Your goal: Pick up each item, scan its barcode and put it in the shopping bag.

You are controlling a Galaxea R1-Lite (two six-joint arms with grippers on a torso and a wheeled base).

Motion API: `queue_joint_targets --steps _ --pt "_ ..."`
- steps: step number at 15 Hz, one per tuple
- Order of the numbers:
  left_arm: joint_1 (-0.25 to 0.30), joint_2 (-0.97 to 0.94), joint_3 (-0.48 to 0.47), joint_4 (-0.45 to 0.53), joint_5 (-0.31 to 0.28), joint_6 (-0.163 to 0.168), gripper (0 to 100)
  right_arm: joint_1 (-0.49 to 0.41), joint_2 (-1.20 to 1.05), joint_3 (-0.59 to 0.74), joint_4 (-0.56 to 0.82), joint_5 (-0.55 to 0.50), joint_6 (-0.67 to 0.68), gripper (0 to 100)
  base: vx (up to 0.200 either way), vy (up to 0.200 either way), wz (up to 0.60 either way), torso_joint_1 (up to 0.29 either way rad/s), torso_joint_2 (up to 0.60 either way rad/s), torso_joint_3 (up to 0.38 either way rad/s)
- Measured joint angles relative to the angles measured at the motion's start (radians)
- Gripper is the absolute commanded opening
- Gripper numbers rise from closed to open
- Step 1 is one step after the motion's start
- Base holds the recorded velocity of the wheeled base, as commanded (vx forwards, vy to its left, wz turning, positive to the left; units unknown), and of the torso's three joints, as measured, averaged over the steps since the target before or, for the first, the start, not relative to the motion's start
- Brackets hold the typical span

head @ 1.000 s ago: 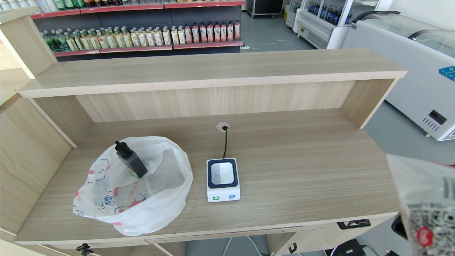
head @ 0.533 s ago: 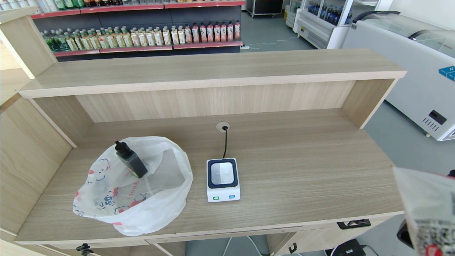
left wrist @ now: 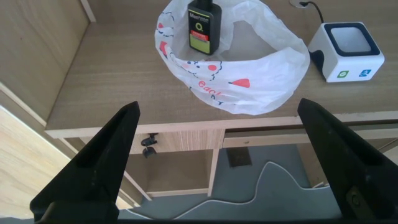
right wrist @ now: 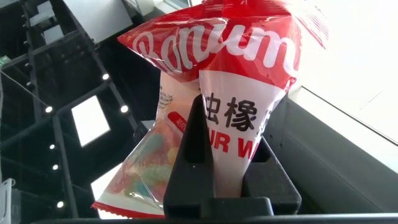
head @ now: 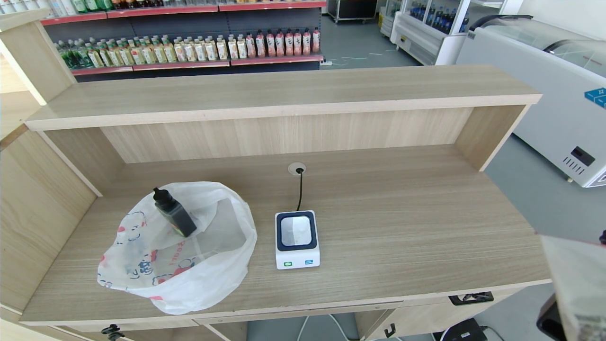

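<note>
A white shopping bag (head: pixel 177 251) lies open on the left of the wooden counter, with a dark bottle (head: pixel 174 212) standing in it; both bag (left wrist: pixel 249 74) and bottle (left wrist: pixel 203 26) also appear in the left wrist view. A white barcode scanner (head: pixel 297 239) sits mid-counter, its dark window facing up. My right gripper (right wrist: pixel 227 162) is shut on a red and white snack packet (right wrist: pixel 236 81); the packet (head: pixel 580 284) shows at the head view's lower right edge, off the counter's right end. My left gripper (left wrist: pixel 217 165) hangs open in front of the counter's near edge, holding nothing.
A raised shelf (head: pixel 284 94) runs along the counter's back, with side walls at both ends. The scanner's black cable (head: pixel 299 189) leads to a grommet behind it. A chest freezer (head: pixel 558 94) stands to the right, beyond the counter.
The snack packet in my right gripper has drifted right and down, toward the head view's lower right corner. The bag, bottle and scanner have not moved.
</note>
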Motion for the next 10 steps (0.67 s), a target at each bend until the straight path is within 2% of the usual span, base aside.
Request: queue_joint_targets --steps 10 --pt "0.000 0.000 0.000 0.000 0.000 0.001 100 -0.012 -0.013 0.002 -0.001 -0.002 0.000 0 0.000 0.000 0.00 0.000 0.00 0.000"
